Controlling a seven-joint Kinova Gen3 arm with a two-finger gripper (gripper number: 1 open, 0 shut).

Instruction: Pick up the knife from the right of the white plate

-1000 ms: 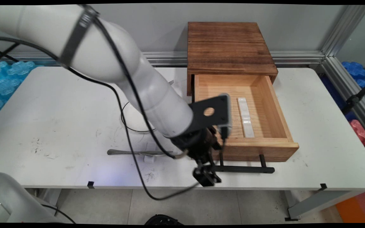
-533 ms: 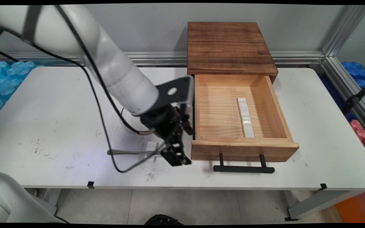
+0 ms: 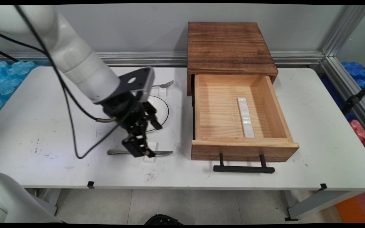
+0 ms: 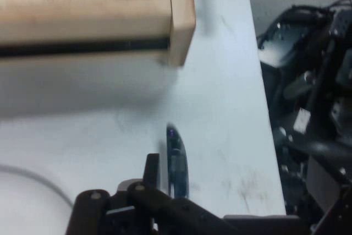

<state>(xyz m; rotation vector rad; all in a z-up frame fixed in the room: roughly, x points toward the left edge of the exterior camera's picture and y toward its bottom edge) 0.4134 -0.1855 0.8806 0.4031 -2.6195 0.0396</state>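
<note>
- Hand [image 3: 139,149] right over the knife [image 3: 119,152], near its middle.
- Knife lying flat, long way left to right on the surface [image 3: 59,126].
- Hand wide or narrow: wide.

The white arm [image 3: 74,63] reaches in from the upper left and slopes down toward the near side of the table, black cables [image 3: 71,126] looping beneath it. Its wrist tilts the black gripper [image 3: 139,152] downward, low over the tabletop. The fingers are wide apart.
</note>
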